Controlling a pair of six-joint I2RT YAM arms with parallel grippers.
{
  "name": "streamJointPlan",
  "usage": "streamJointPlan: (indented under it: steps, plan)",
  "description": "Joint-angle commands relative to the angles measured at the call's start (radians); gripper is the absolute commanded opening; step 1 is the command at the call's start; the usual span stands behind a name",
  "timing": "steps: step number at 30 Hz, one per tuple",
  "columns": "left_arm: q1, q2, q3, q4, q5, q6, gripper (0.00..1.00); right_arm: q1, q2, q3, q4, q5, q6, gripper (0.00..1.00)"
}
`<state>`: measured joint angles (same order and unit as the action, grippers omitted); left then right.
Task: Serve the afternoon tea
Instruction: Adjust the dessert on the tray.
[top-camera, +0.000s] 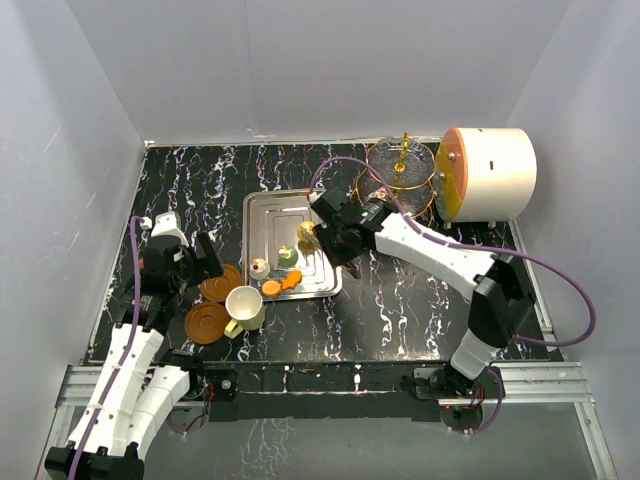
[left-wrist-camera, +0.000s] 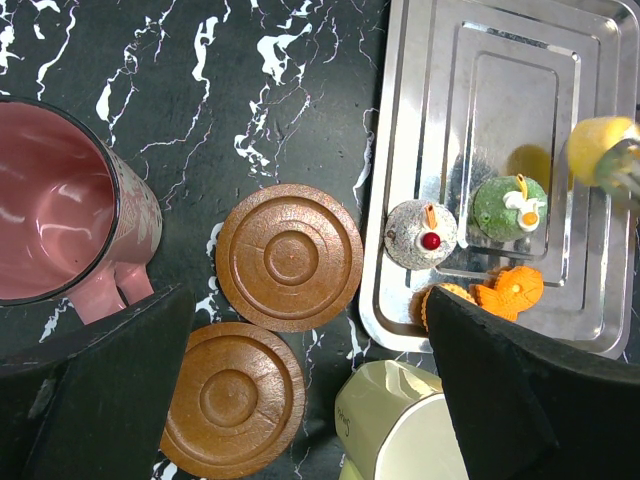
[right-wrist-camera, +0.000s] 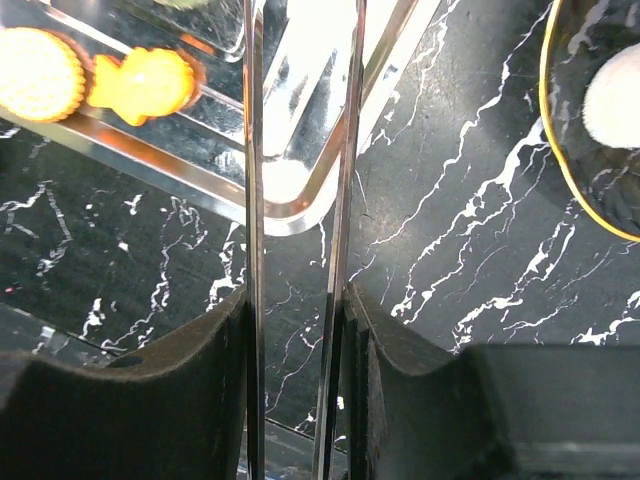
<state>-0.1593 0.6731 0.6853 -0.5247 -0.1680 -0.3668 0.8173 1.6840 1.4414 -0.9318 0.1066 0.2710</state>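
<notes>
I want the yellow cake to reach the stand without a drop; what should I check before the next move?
1. Right tool shut on tongs: ok.
2. Yellow cake between the tong tips: ok.
3. Firmness of that hold: cannot tell.
4. Stand upright: ok.
5. Left tool open over the saucers, away from the right arm: ok.
</notes>
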Motion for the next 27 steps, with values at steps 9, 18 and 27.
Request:
streamJointPlan:
  steps: [9,18,27]
  plan:
    - [-0.002,0.0,0.01,-0.002,-0.001,0.005,0.99,0.003,-0.248,-0.059,-0.028,0.001,0.074,0.23]
    - [-0.002,0.0,0.01,0.001,0.005,0.006,0.99,0.002,-0.434,-0.161,-0.09,-0.021,0.115,0.24]
    - [-0.002,-0.003,0.008,0.001,0.005,0.006,0.99,0.002,-0.259,-0.19,0.06,-0.165,0.067,0.23]
